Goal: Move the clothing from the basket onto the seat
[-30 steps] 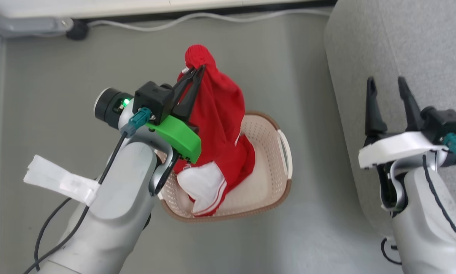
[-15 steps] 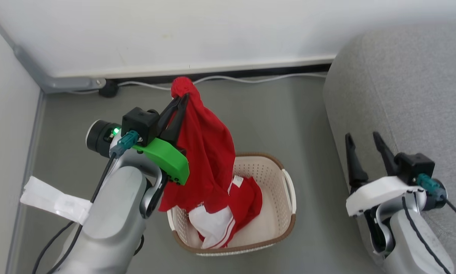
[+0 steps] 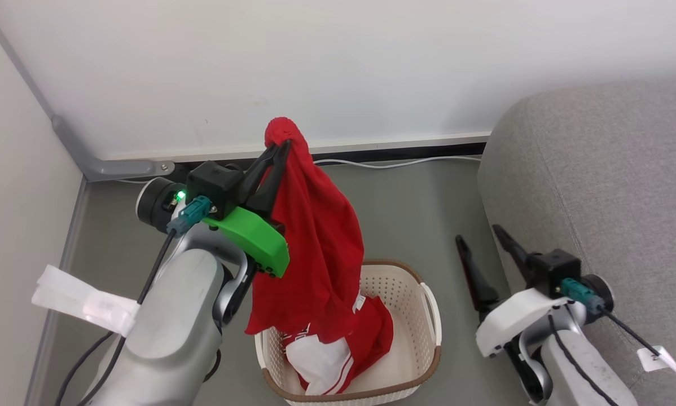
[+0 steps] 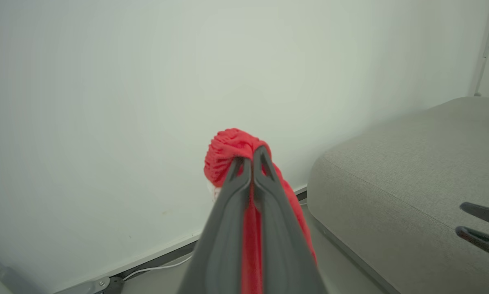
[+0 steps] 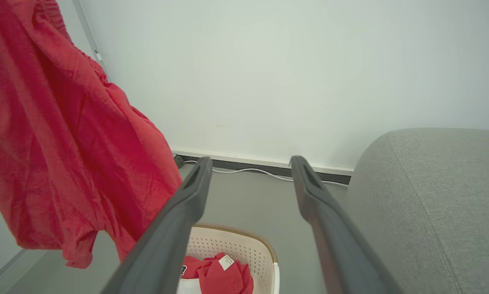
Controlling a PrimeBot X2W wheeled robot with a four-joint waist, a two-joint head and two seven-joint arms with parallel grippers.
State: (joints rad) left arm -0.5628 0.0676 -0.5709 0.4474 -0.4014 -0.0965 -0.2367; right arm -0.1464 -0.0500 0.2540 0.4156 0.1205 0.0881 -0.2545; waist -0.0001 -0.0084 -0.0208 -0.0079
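Grey floor (image 3: 417,208), one basket (image 3: 411,299), two red garments (image 3: 315,242)

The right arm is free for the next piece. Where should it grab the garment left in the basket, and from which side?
Probably the bunched red fold standing highest in the heap, pinched from straight above: the basket walls block any sideways approach. Come in on the sofa side, since the hanging garment drapes over the other side.

Red clothing (image 3: 315,237) hangs over basket (image 3: 431,316); seat (image 3: 597,197) apart.
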